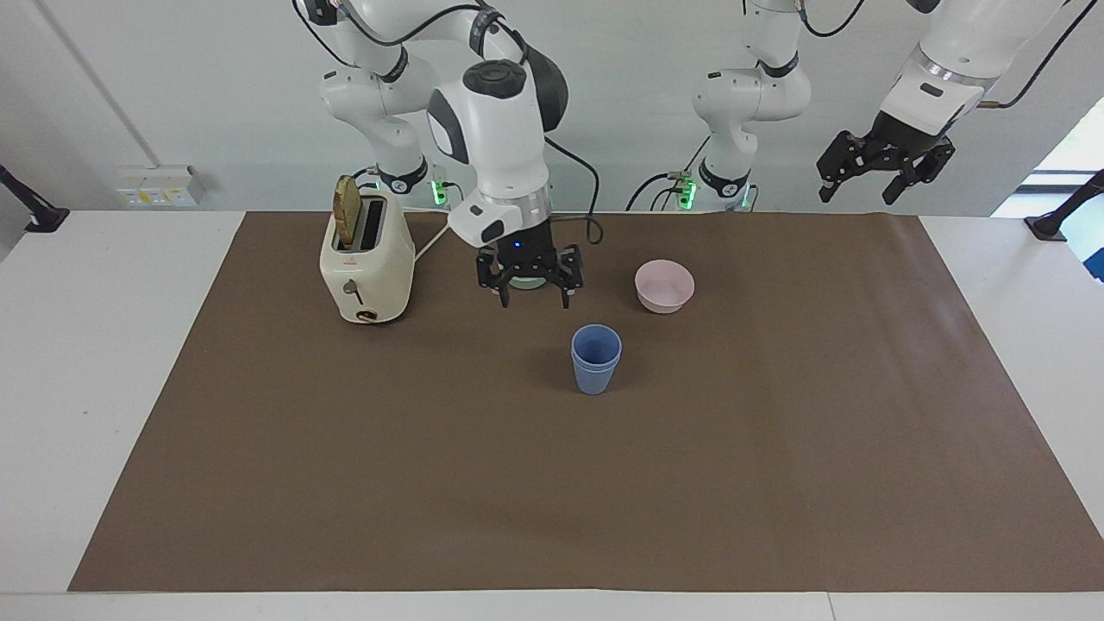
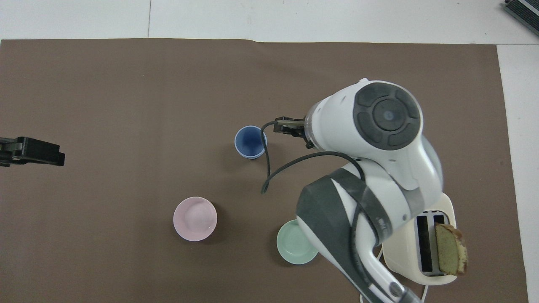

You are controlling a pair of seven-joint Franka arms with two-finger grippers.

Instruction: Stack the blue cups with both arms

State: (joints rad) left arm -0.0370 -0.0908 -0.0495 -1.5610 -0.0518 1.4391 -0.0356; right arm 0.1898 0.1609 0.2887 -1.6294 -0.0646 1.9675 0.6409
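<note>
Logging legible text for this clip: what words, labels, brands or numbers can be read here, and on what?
Nothing reads clearly.
Red mark on the toaster front: too small.
Print on the right arm strap: blurred.
Labels on the wall box: too small.

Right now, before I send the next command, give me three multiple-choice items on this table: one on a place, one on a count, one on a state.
1. Where are the blue cups?
A. Nested, standing on the brown mat
B. In the pink bowl
C. On the toaster

2. How many bowls are on the table?
A. One
B. Two
C. Four

3. What is the right gripper doing?
A. Clamping a cup
B. Open and empty, in the air
C. Holding the bread

Answers: 1 A, one cup sits inside the other, free of both grippers. 2 B, the pink bowl and a green bowl. 3 B, its fingers are spread, nothing between them.
</note>
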